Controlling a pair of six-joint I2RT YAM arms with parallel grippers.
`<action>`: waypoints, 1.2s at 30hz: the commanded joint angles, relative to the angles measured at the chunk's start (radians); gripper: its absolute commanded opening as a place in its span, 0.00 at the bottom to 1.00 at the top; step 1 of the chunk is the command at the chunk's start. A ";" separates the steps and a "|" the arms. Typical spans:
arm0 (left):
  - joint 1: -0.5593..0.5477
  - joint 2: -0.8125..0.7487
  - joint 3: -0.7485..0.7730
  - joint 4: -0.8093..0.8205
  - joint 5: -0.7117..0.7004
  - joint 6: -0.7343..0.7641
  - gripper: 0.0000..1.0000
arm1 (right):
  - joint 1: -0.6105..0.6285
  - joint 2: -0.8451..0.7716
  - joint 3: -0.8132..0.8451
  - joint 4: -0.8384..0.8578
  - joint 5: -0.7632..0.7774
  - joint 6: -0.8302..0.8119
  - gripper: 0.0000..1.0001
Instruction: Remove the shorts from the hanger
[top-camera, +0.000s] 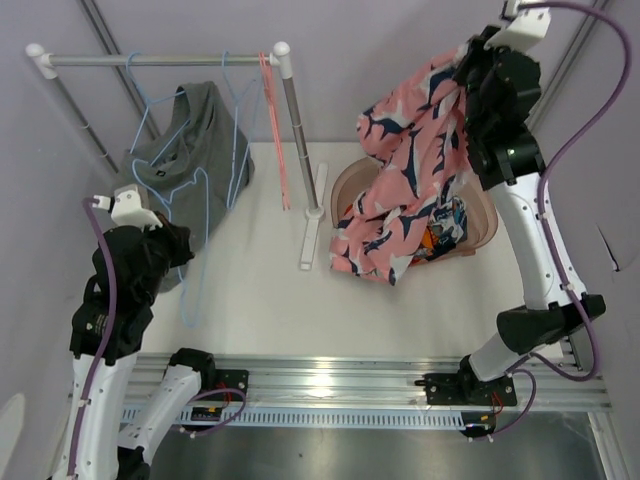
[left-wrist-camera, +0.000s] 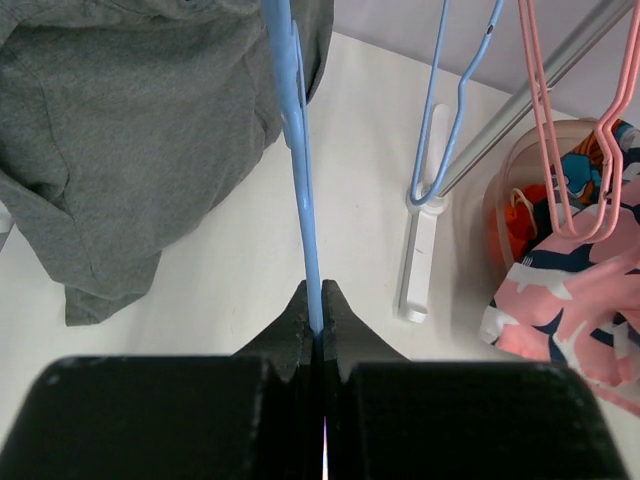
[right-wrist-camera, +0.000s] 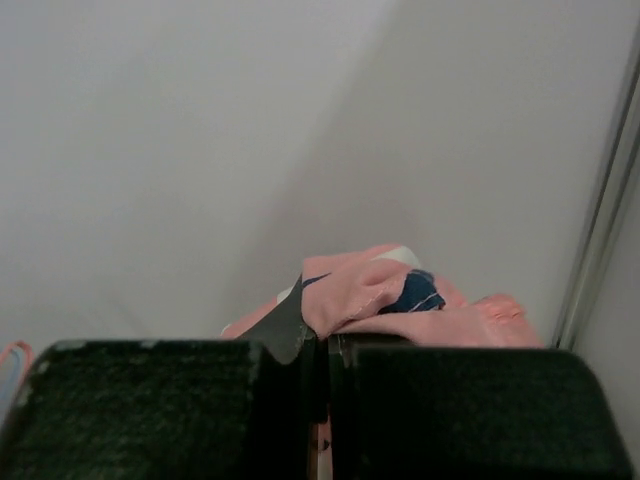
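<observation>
Right claw (right-wrist-camera: 318, 325) pinching pink navy-white patterned shorts (top-camera: 400, 185), bunched, dangling; left claw (left-wrist-camera: 318, 318) pinching blue hanger (left-wrist-camera: 300, 150).

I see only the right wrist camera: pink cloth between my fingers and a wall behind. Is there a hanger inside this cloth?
Observer: No hanger shows in the pink shorts; the right gripper holds them up.
Operator: What is below them?
Observer: A basket with other clothes inside.
Operator: And the left arm?
Observer: The left gripper is shut on a blue hanger that lies against a grey garment.
</observation>
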 joint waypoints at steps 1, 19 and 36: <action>-0.004 0.031 0.025 0.070 -0.008 0.009 0.00 | -0.029 -0.077 -0.246 0.135 -0.084 0.103 0.00; 0.000 0.369 0.425 0.093 -0.072 0.068 0.00 | -0.001 -0.139 -1.345 0.524 -0.322 0.572 0.00; 0.031 0.698 0.546 0.412 0.135 0.318 0.00 | 0.159 -0.306 -1.569 0.441 -0.419 0.634 0.99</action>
